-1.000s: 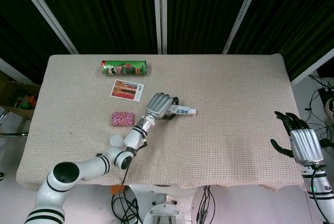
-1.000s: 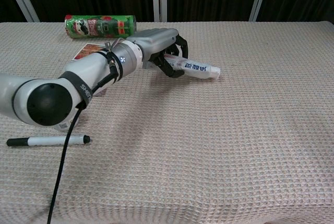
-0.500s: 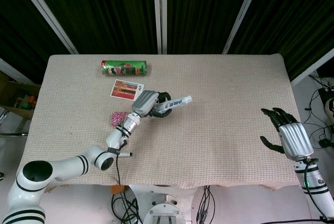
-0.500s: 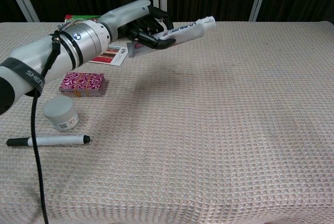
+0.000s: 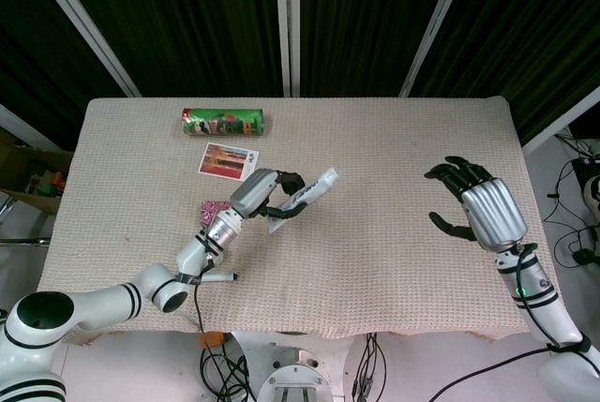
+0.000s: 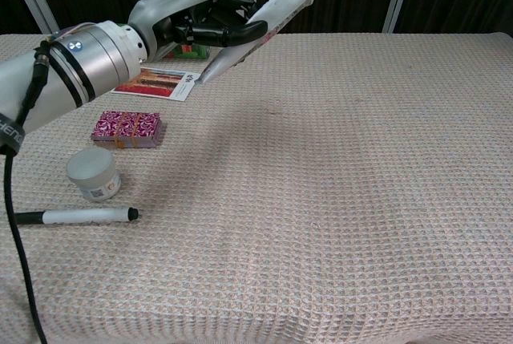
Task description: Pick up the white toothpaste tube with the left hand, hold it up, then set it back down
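Observation:
The white toothpaste tube [image 6: 272, 14] is up in the air above the table, tilted with its cap end highest and pointing right. My left hand [image 6: 199, 20] grips it around the lower half, fingers wrapped over it. From the head view the tube [image 5: 307, 194] hangs over the table's middle left, held by the left hand [image 5: 261, 194]. My right hand [image 5: 478, 207] hovers over the table's right side, fingers spread and holding nothing; the chest view does not show it.
On the beige woven table [image 6: 361, 200] lie a green can [image 5: 223, 122], a picture card [image 6: 156, 83], a pink patterned box [image 6: 127, 128], a small white jar [image 6: 92, 174] and a black-capped marker [image 6: 76, 216], all at the left.
The left hand lifted the tube off the table and kept raising it, tilting the cap end upward. The right hand moved up and inward over the table's right side.

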You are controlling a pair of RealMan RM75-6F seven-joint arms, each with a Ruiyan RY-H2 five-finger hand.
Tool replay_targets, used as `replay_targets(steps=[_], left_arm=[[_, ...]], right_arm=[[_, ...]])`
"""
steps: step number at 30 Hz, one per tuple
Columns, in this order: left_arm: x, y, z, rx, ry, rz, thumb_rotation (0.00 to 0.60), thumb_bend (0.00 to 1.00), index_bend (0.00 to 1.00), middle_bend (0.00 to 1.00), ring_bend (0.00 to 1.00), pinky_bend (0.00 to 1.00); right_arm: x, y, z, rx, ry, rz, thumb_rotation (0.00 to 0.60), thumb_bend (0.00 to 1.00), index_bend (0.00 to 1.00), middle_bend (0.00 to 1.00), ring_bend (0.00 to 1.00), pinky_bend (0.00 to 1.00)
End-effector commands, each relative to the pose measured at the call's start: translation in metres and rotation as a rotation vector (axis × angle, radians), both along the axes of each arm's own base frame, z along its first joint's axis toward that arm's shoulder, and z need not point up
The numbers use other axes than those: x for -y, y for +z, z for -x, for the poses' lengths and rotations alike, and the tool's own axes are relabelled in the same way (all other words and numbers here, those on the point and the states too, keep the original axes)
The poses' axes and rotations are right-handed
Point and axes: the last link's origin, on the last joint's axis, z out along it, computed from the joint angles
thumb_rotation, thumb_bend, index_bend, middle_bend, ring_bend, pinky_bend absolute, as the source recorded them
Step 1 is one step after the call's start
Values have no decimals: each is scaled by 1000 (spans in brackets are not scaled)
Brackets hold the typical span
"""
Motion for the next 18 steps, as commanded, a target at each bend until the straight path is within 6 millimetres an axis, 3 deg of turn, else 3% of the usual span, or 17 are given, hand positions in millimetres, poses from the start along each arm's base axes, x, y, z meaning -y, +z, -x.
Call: replay_targets(steps=[1,10,18], left_arm=[[6,-4,2,-2,-40,-23,340,615,628,667,527,492],[11,-5,0,42,-91,-25,336,615,628,668,525,488],[14,-3,-5,70,-119,-8,338,615,628,669,525,486]], right_arm=[[18,-8,-19,12,31,-28,600,176,376,351,194,390],[37,-48,-42,21,106,-87,600,176,415,379,207,397],[44,-67,-59,75,195,-70,600,176,428,378,207,397]])
